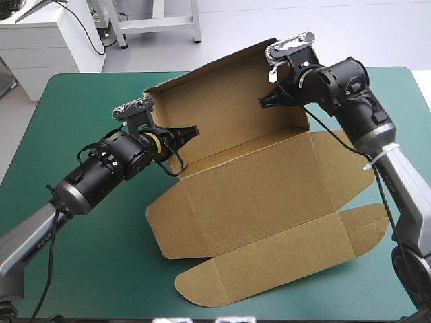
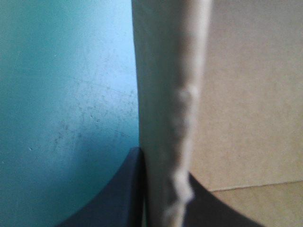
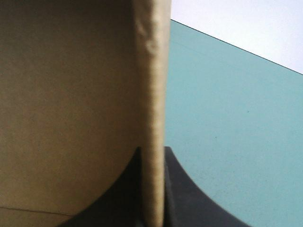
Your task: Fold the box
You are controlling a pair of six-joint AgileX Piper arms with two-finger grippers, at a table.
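Centrally, the teal-green cover (image 1: 81, 256) is taken up by the brown box (image 1: 269, 195), which is mostly flat, with its far panel raised upright. Bare cover is left widest on the left side, less on the right. The panel's left edge is clamped by the left gripper (image 1: 190, 132), its right edge by the right gripper (image 1: 264, 102).

Teal-green table cover (image 1: 101, 269) across most of the frame. Pale, evenly lit floor (image 1: 323, 33) along the top. White cabinet (image 1: 40, 40) at upper left, dark cable (image 1: 86, 28) trailing over it; grey metal stand legs (image 1: 158, 23) at top centre.
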